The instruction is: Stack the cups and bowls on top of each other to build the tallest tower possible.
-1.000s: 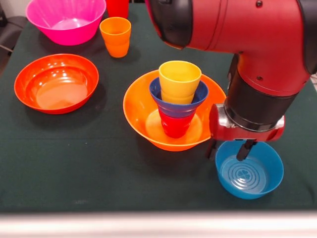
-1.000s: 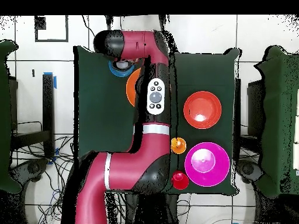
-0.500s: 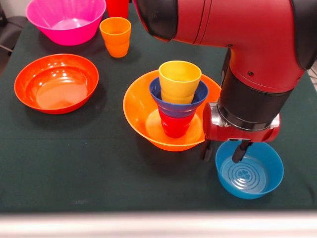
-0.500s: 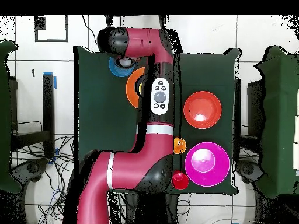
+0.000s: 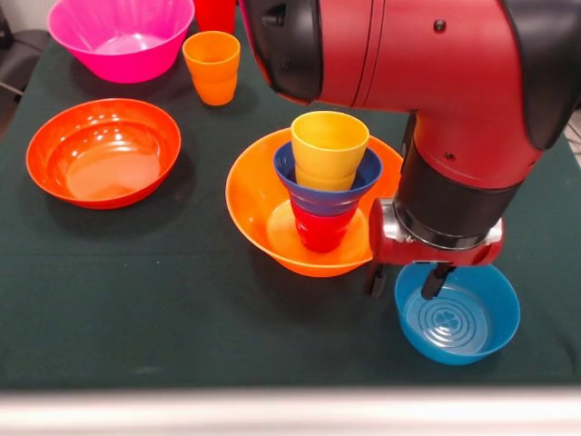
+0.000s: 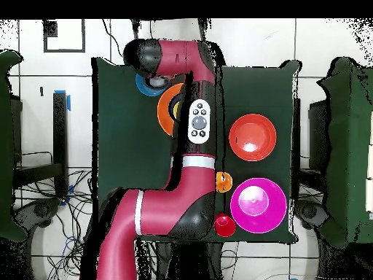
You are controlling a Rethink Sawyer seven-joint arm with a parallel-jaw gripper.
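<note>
The tower stands mid-table: a wide orange bowl (image 5: 259, 218) holds a red cup (image 5: 320, 231), a small dark blue bowl (image 5: 307, 184) and a yellow cup (image 5: 329, 145) on top. To its right sits the light blue bowl (image 5: 472, 320). My gripper (image 5: 403, 282) hangs open over that bowl's left rim, one finger (image 5: 375, 280) outside it and the other inside. In the overhead view the arm hides the gripper, and only parts of the light blue bowl (image 6: 145, 87) and the orange bowl (image 6: 165, 109) show.
A shallow orange-red bowl (image 5: 103, 150) lies at the left, a big pink bowl (image 5: 121, 36) behind it. An orange cup (image 5: 211, 65) and a red cup (image 5: 215, 11) stand near the pink bowl. The arm's bulk looms over the tower's right side.
The arm has shifted a little left and lower in the front view, bringing the fingers to straddle the light blue bowl's left rim. No cup or bowl has moved.
</note>
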